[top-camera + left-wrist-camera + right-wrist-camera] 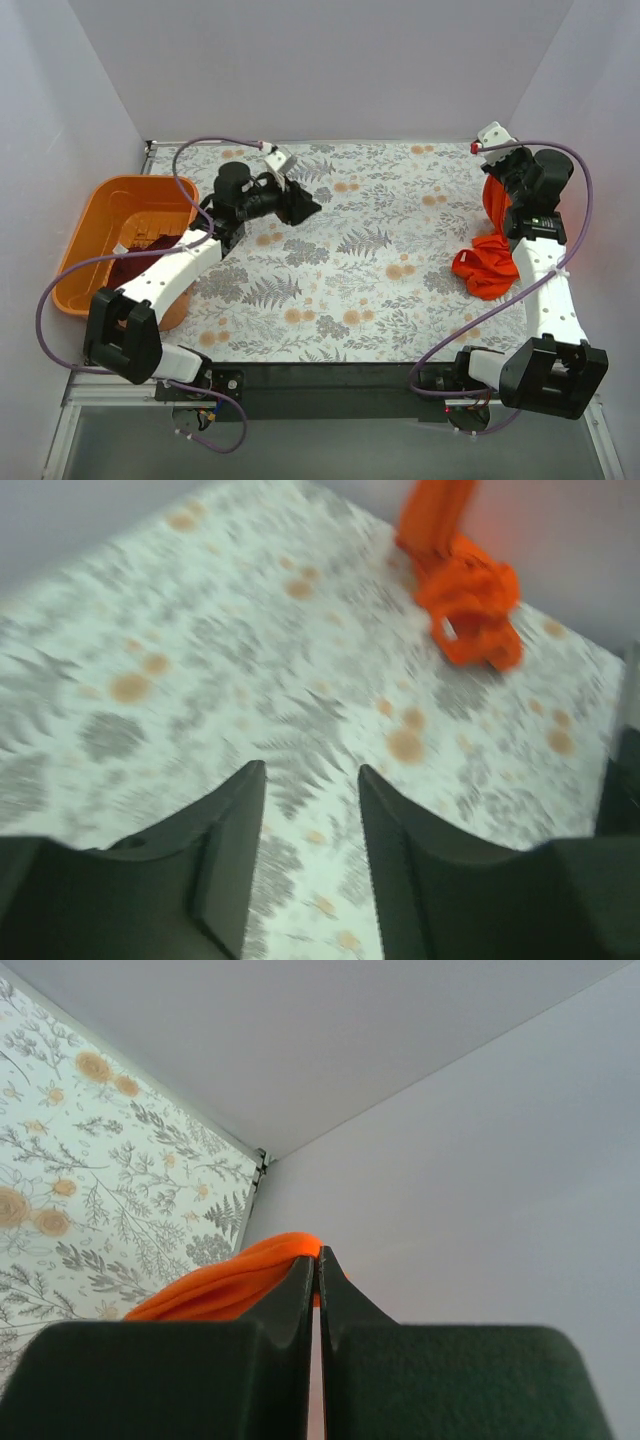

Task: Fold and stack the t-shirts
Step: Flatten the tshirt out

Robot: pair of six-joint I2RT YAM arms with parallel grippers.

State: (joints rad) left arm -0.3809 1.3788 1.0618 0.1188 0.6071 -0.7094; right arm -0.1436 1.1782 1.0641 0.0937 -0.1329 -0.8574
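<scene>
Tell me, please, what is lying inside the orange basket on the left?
A bunched dark maroon t-shirt lies in the orange basket. The left arm crosses above it, covering much of the shirt and the basket's near part, so anything else there cannot be seen.

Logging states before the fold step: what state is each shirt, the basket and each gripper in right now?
orange-red t-shirt: bunched, one end held up, the rest heaped on the table.
maroon t-shirt: crumpled in the basket, unfolded.
basket: upright, holds the maroon t-shirt.
left gripper: open, empty, above the table.
right gripper: shut on the orange-red t-shirt.
</scene>
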